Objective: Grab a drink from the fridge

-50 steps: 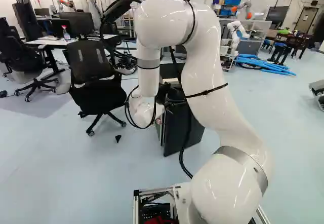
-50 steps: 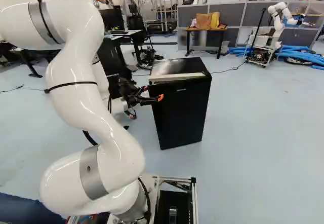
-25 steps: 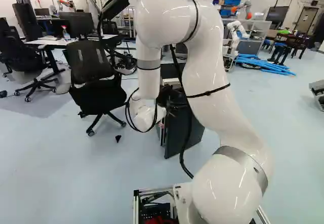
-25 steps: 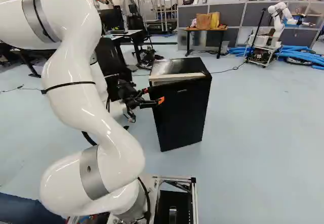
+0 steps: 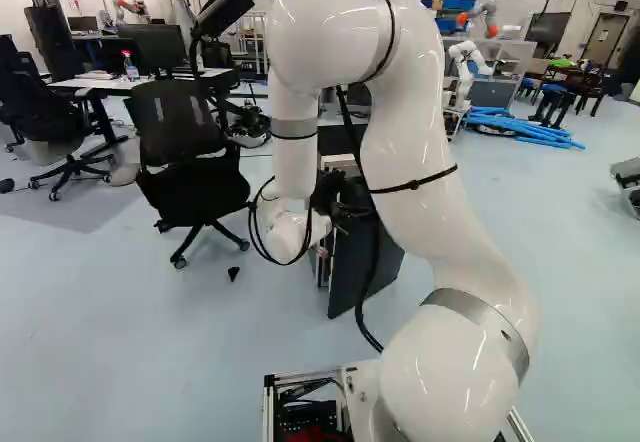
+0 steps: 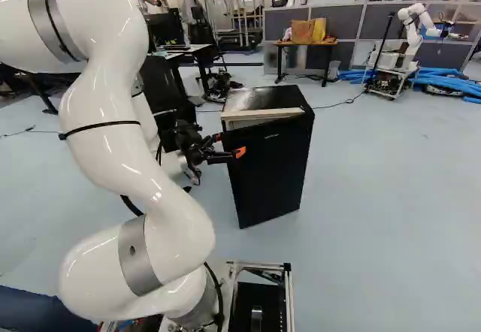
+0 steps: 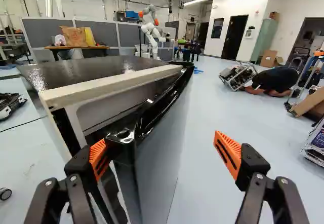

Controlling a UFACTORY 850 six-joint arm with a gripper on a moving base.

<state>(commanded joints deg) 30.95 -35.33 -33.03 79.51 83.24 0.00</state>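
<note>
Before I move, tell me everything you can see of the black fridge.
The fridge is box-shaped and stands upright on the floor, its top shiny black with a pale strip along the front. Its glossy black door is ajar. The gripper is open at the door's free edge: one orange pad seems to touch it, the other stands clear of the outer face. I can't make out the contents.

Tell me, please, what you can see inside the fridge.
Past its ajar door, the fridge shows pale lining; the door hides most of the inside, no drink is discernible.
</note>
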